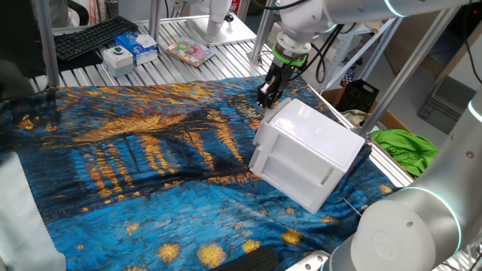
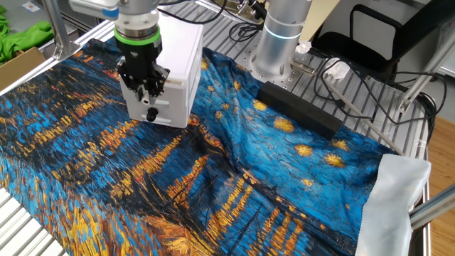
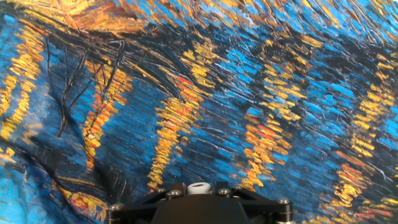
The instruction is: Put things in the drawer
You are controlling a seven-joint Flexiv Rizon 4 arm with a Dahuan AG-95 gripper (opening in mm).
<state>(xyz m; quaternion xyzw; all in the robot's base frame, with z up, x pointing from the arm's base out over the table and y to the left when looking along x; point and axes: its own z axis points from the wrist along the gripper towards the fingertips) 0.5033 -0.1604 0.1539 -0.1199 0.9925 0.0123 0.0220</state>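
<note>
Hand view: only blue-and-gold painted cloth (image 3: 205, 93) below. Black two-finger pincer (image 2: 145, 92) hanging before white boxy plastic cabinet (image 2: 178, 64) (opening, any hold: cannot tell).

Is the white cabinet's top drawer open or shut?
Looks shut: no tray juts from the front of the white cabinet in either fixed view, though the gripper hides part of it.

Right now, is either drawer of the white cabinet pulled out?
No, in both fixed views the white cabinet shows flush fronts, with no tray sticking out over the painted cloth.
</note>
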